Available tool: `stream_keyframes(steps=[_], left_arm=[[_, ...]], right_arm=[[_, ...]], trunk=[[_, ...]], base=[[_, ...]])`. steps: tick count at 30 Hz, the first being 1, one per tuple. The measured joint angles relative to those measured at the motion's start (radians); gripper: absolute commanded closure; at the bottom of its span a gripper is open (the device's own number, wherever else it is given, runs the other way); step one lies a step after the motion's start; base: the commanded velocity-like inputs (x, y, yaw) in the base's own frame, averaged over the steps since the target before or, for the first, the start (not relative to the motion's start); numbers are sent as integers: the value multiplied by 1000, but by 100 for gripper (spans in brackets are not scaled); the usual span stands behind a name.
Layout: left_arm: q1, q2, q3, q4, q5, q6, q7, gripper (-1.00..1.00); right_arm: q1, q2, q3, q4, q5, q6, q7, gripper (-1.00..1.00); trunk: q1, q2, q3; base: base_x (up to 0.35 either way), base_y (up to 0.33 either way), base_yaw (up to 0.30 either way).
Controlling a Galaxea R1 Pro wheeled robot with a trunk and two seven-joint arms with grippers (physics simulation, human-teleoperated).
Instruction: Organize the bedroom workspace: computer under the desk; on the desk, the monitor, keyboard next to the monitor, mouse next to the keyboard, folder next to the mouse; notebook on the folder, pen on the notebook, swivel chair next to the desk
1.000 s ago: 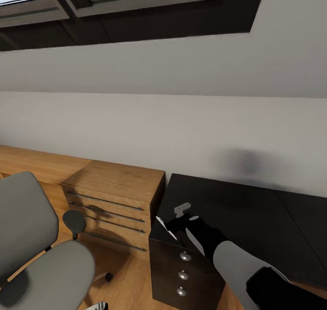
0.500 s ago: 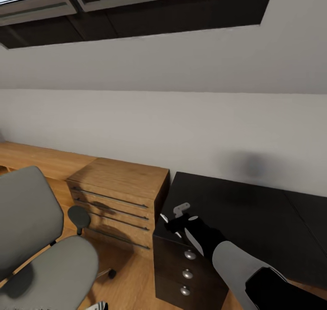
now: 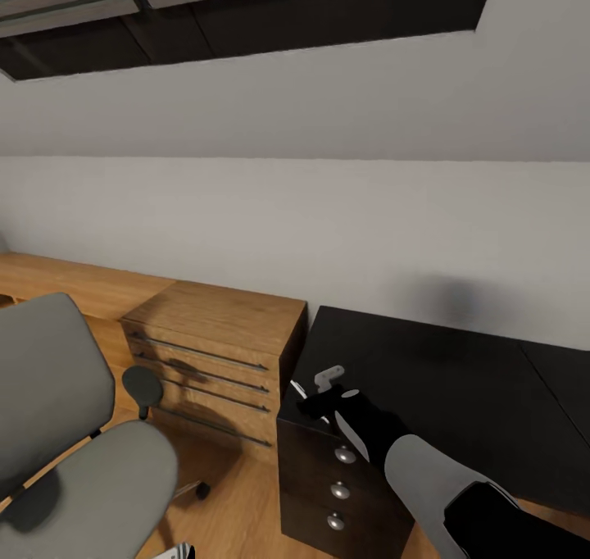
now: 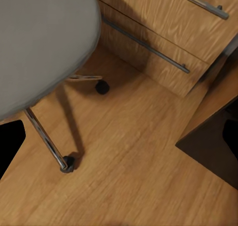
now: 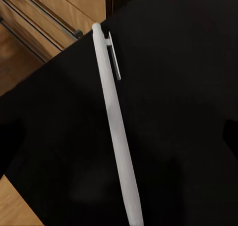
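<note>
Right wrist view: right gripper (image 3: 315, 402) is open above the pen (image 5: 115, 121), which lies on the desk (image 3: 459, 379); left gripper state undeterminable.

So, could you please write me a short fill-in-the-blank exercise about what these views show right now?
1. The pen under the right gripper is ___ in colour.
2. The black drawers of the desk have round ___ knobs.
3. Left of the desk stands a ___ dresser with long bar handles.
4. The seat of the swivel chair is ___.

Missing words: white; silver; wooden; grey
</note>
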Motion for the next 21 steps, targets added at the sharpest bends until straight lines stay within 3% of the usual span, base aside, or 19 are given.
stream_keyframes(steps=[14,21], left_arm=[[0,0,0,0,0,0,0,-100],[0,0,0,0,0,0,0,-100]], right_arm=[[0,0,0,12,1,-1,-1,-100],[0,1,0,15,1,-1,0,-100]], trunk=[[54,-98,-44],[54,-98,-44]], base=[[0,0,0],[0,0,0]])
